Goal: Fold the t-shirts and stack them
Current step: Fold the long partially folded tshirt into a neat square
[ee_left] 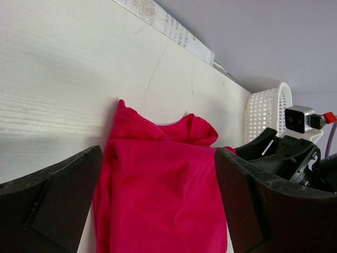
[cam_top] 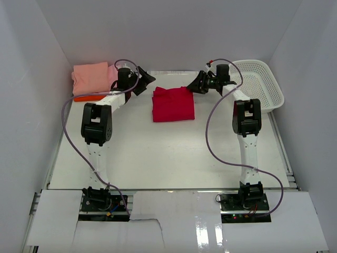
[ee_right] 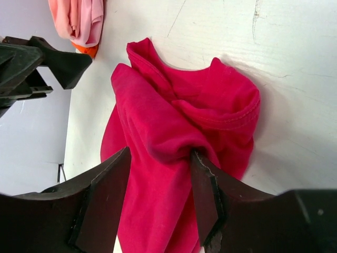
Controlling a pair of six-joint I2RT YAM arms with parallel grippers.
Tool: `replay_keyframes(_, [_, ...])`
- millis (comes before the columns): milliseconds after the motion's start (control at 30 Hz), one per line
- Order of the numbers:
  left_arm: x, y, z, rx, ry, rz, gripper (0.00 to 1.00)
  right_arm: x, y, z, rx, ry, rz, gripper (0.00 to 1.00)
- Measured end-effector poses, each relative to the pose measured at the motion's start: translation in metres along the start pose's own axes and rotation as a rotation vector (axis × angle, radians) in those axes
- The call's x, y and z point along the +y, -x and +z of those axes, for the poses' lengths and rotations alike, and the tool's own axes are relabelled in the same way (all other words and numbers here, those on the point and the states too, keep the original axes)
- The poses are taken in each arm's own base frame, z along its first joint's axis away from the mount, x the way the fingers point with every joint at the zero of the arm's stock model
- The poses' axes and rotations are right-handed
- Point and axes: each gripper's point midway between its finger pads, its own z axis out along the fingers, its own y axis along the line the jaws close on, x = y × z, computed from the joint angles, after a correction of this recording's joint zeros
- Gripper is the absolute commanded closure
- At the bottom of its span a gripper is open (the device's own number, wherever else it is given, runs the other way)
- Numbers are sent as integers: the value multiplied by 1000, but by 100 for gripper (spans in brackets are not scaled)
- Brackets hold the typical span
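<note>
Two arms rise from the near edge of the bench (cam_top: 158, 158) and reach toward its far half, one on each side. Between them, past the middle of the bench, lies the crimson-red t-shirt (cam_top: 173, 104), folded into a rough rectangle with its collar end at the far edge.

The left fingers (cam_top: 143, 83) hang at the shirt's far left corner, spread wide. The left wrist view shows the red cloth lying flat on the bench below the gap, and it touches neither finger. The right fingers (cam_top: 197, 86) sit at the far right corner, parted to a middling width. In the right wrist view a raised ridge of the red cloth stands between them and touches the inner face of one finger. The other finger looks just clear of it, so the fold sits loose rather than pinched.

Farther back, in the far left corner, is a stack of folded shirts. The salmon-pink t-shirt (cam_top: 90, 76) is on top, the light pink t-shirt (cam_top: 112, 78) shows at its right edge, and the orange t-shirt (cam_top: 87, 98) peeks out underneath. In the far right corner the white lattice basket (cam_top: 258, 84) stands well apart from the red shirt.
</note>
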Motion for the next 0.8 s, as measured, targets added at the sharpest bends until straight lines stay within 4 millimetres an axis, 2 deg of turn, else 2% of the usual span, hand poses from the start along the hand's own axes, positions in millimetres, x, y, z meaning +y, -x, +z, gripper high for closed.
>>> replay_keyframes(100, [-8,0,-5,14,-28,24,6,2,2,-3,-4,2,-7,44])
replay_keyframes(167, [-16,0,-9,28,-51,41,13,7,3,-8,-8,2,-10,44])
replay_keyframes(300, [-30,-7,-28,67,-96,73,27,32,10,-27,-27,11,-47,44])
replay_keyframes(400, [-41,-13,-49,95,-126,94,27,60,18,-43,-45,29,-93,40])
replay_keyframes(533, [-48,-25,-72,136,-152,135,16,86,20,-61,-41,30,-147,28])
replay_keyframes(600, [-45,-33,-83,162,-154,157,11,87,12,-68,-24,17,-150,26])
replay_keyframes(667, [-38,-46,-93,194,-152,166,9,80,-9,-73,14,-2,-120,25])
replay_keyframes(700, [-33,-54,-97,215,-150,163,4,73,-21,-74,37,-14,-96,25])
replay_keyframes(800, [-9,-78,-103,270,-141,130,2,50,-53,-73,101,-46,-12,24])
